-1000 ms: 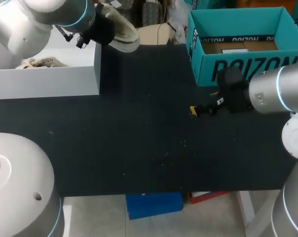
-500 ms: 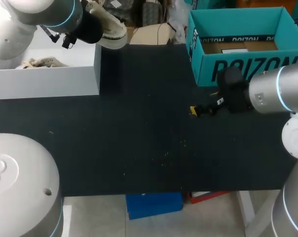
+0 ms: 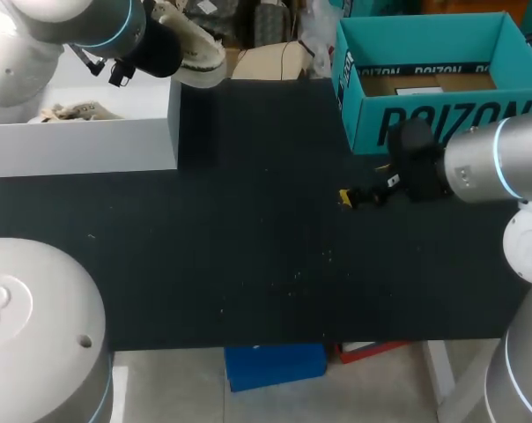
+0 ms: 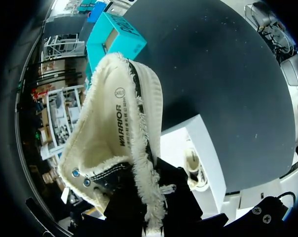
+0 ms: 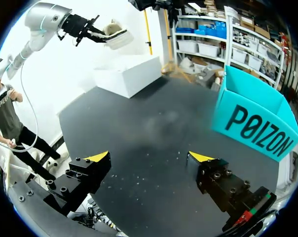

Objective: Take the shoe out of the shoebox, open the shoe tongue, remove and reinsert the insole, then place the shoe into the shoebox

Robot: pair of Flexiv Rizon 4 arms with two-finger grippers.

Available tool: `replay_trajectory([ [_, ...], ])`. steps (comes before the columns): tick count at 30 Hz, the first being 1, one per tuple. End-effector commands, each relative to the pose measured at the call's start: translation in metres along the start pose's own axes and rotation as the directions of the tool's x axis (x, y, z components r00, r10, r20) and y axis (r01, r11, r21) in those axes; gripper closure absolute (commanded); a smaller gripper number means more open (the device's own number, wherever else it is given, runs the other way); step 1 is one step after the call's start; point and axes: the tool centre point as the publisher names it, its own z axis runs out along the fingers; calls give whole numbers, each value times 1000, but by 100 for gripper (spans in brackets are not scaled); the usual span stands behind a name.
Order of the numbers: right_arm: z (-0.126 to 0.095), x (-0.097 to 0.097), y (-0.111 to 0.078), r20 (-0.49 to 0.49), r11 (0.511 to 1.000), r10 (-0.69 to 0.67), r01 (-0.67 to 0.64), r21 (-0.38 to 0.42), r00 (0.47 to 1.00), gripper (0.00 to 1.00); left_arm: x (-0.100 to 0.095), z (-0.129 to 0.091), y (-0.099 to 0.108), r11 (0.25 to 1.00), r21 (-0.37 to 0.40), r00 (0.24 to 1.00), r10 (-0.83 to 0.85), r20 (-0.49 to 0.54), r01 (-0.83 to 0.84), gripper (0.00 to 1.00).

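Cream shoe (image 4: 114,143): our left gripper (image 3: 173,48) holds it in the air, off the table (image 3: 248,220). It hangs by the far corner of the white shoebox (image 3: 81,141), on the side facing the table's middle.

Left gripper: closed on the shoe's near end, with black fingers on either side of the canvas. The yellow tips are hidden behind it. The rest of the shoe points straight out ahead of the gripper.

Right gripper (image 5: 149,157): its fingers stand wide apart with nothing between them, only bare table below. It hovers well above the table, just in front of the teal box (image 3: 424,88), well apart from the shoe.

Head view only: we see both arms at once, the left one at the far left corner and the right one coming in from the right. Both yellow tips of the right gripper show here, set apart, so we can read that it is open.

Left wrist view only: we see the shoe's frayed edge and blue eyelets close up. In the white shoebox under the gripper lies what looks like a second shoe (image 4: 194,168).

Right wrist view only: we see the full gap between our right fingers. Across the table, the shoe is held well above the white shoebox's open top.
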Motion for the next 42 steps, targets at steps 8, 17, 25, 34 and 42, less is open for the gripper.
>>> replay_trajectory([
  [8, 1, 1, 1, 2, 1000, 0, 0, 2, 1000, 0, 6, 8, 18, 999, 15, 999, -29, -20, 30, 100],
  [17, 1, 1, 1, 2, 1000, 0, 0, 2, 1000, 0, 27, 50, 85, 990, -44, 982, -137, -130, 132, 100],
  [25, 1, 1, 1, 2, 1000, 0, 0, 2, 1000, 0, 32, 95, 141, 958, -175, 950, -258, -173, 228, 100],
  [34, 1, 1, 1, 2, 1000, 0, 0, 2, 1000, 0, 40, 155, 181, 924, -248, 922, -339, -187, 290, 100],
  [42, 1, 1, 1, 2, 1000, 0, 0, 2, 1000, 0, 47, 209, 196, 916, -252, 909, -364, -203, 311, 100],
])
